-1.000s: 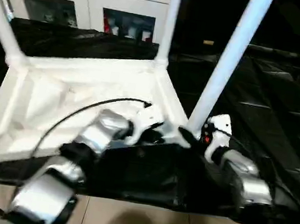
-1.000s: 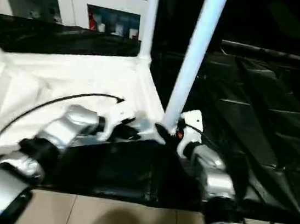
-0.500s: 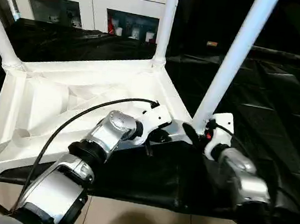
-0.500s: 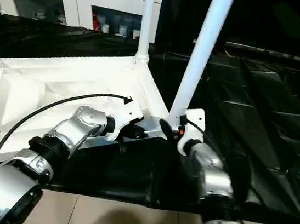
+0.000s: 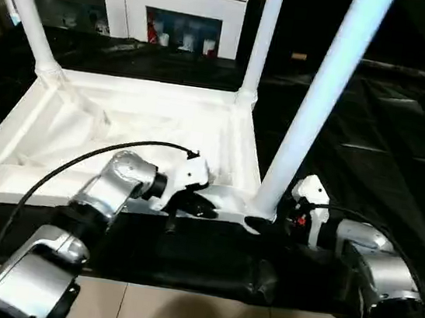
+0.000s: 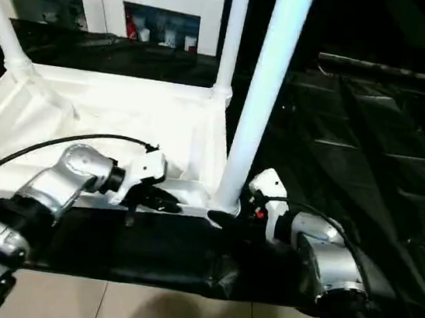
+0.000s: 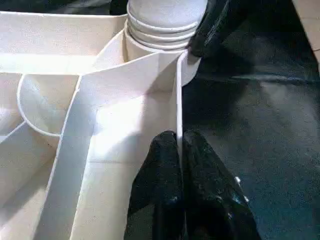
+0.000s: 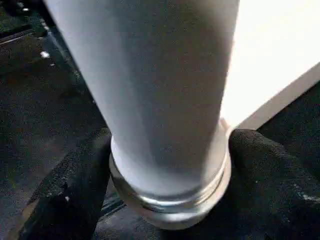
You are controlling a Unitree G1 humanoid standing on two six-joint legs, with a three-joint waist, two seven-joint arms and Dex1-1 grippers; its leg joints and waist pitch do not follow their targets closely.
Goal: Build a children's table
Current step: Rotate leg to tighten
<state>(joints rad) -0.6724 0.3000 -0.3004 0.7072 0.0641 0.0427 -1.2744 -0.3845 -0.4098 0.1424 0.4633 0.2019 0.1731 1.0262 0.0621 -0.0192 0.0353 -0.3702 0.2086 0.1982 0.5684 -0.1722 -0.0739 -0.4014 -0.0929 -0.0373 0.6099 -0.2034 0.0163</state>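
The children's table [image 5: 130, 129] lies upside down on the black-draped tabletop [image 5: 401, 152], filling the left and centre of the head views, ribbed underside up. Three legs are in view standing from its corner sockets: one at upper left [image 5: 24, 13], one at upper centre [image 5: 264, 36], and the near-corner leg [image 5: 318, 102], which rises steeply through the middle of the frame.

The left tool [image 7: 178, 150] is clenched on the thin upright wall of the top's near edge, one black finger on each side of it, just beside the near-corner socket. The right tool [image 8: 167, 165] sits at the foot of the near-corner leg with a finger [image 8: 75, 180] on either side of the collar; they look spread around it rather than pressing, so I would call it a loose straddle, not a firm hold.

The step looks like seating this last leg. To do it well, the left tool should pin the rim hard so the top cannot slide on the cloth. The right tool should close squarely on the leg low down, keep it in line with the socket, and push straight along its axis, not sideways. A sideways push on so long a leg could lever the light plastic top off the cloth or cock the leg in its socket.
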